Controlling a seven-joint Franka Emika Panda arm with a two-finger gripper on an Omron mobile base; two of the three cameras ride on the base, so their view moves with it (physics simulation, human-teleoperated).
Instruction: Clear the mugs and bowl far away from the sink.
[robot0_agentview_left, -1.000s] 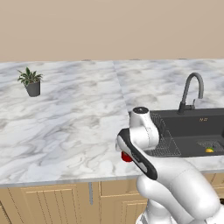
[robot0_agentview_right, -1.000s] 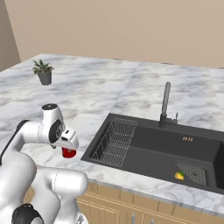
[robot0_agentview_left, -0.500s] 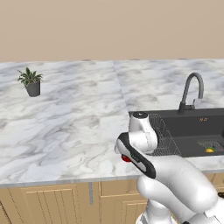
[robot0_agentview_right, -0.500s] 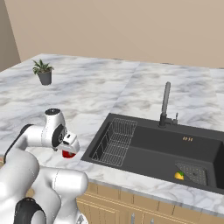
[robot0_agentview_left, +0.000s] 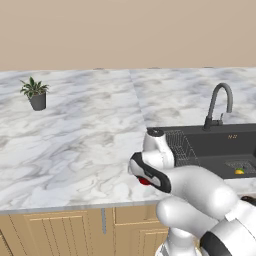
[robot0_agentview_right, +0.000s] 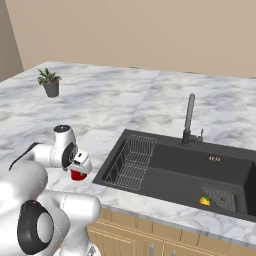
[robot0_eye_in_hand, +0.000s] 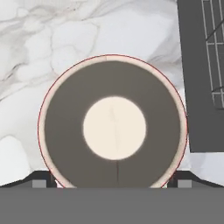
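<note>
My claw over the red mug by the sink

On the marble table (robot0_agentview_left: 75, 145), just left of the sink (robot0_agentview_right: 185, 175), stands the red mug (robot0_eye_in_hand: 113, 122): rigid, glossy, likely light and slippery. My claw (robot0_eye_in_hand: 113, 183) straddles it, spread wide; I'd pinch across the walls.

No writing, label, brand or number can be read anywhere. Small pale marks sit on the back wall of the sink (robot0_agentview_right: 215, 159), but they are too tiny to make out as letters or signs.
</note>
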